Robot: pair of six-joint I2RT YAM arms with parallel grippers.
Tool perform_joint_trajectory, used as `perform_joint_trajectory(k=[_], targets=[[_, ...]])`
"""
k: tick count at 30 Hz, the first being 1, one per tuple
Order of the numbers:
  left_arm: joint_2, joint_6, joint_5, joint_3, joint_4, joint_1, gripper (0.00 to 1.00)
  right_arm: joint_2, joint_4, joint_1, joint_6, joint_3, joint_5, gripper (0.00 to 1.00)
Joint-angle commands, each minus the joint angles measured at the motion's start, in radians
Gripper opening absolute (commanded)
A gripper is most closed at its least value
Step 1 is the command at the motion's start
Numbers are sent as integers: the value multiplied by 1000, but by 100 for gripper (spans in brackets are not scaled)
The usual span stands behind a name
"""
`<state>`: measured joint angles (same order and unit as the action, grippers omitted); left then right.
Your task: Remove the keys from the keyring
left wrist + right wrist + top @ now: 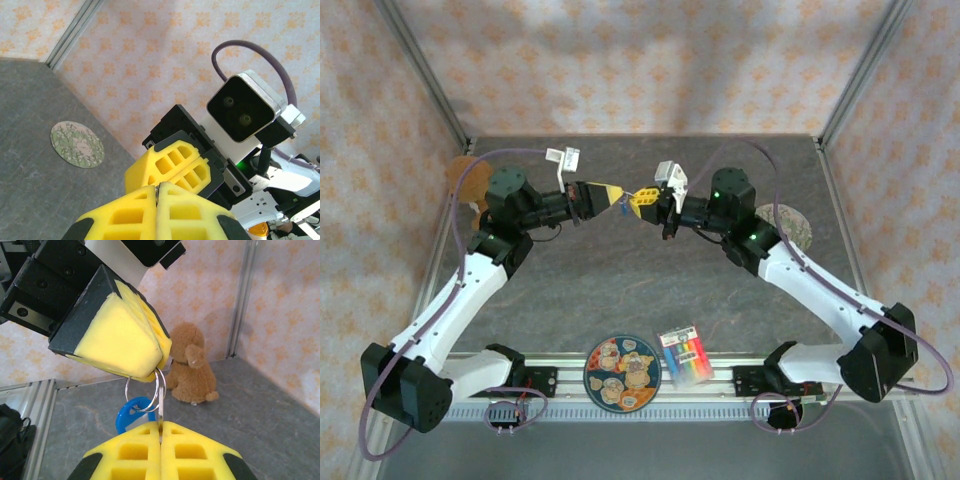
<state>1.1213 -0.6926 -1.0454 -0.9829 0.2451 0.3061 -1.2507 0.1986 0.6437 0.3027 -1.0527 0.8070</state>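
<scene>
Above the middle of the table my two grippers meet tip to tip. The left gripper [617, 197] [157, 189] is shut on the silvery keyring [144, 390], a sliver of which shows between its yellow pads [130, 210]. From above in the right wrist view, the left gripper [157, 368] pinches the ring's top. My right gripper [642, 200] [161, 424] is shut on a thin metal key [160, 409], seen edge-on and hanging from the ring. A blue tag [125, 416] hangs on the same ring, beside the right fingers. In the left wrist view the right gripper [152, 180] sits just beyond the left fingertips.
A round patterned plate [622, 373] and a rainbow-striped card [685, 356] lie at the near edge between the arm bases. A round green coaster [790, 226] [77, 144] lies at the right. A brown teddy bear [191, 365] [470, 182] sits at the back left corner.
</scene>
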Motion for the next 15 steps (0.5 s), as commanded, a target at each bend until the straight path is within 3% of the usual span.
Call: perform_joint_trajectory(k=[1,15], targets=[[-25,-29,21,2,87,1,0,34,83,5,-3,32,-47,0],[-22,-44,31,-7,97,-4,0,92,86,8,15,82,-53,0]])
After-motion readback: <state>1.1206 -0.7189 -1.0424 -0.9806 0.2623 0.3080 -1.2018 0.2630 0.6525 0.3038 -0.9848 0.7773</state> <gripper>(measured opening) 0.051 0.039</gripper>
